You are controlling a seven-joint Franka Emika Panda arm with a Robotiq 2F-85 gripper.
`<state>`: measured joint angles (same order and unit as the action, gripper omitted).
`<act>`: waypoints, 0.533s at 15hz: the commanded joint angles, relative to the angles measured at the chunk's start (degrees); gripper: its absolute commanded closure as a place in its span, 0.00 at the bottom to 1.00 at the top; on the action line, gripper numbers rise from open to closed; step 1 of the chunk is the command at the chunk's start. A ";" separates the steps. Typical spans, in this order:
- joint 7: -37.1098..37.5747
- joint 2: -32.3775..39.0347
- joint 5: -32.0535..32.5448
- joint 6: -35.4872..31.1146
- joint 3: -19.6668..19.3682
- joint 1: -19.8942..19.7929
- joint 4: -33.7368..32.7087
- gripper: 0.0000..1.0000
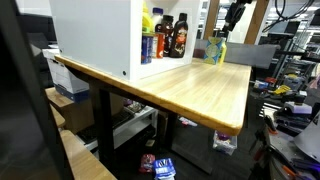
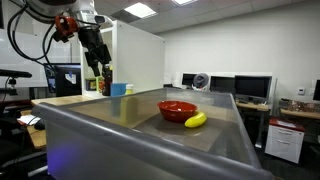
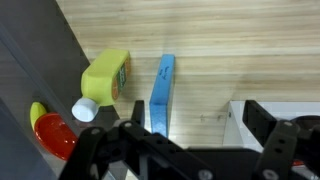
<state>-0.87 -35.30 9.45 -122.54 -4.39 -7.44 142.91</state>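
Hovering over counter (image 1: 200, 90), tool (image 3: 195, 138) spread wide, empty. Yellow bottle (image 3: 108, 75) on counter just beside blue box (image 3: 162, 90). Probably light, smooth plastic, slippery, slightly squeezable. Best hold: across mid-body, not white cap (image 3: 85, 108).

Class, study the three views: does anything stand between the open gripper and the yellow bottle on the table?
Nothing visible does. The gripper hangs open above and to one side of the yellow bottle, with only air between them. The blue box stands beside the bottle, not over it.
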 commanded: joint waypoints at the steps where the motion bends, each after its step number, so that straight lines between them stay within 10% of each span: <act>1: -2.61 -0.37 2.03 -4.72 -1.28 -0.43 1.74 0.00; 8: -4.68 -0.01 0.84 -10.90 -5.04 -1.51 5.19 0.00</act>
<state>-3.25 -35.10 10.10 -130.45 -8.25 -8.11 145.66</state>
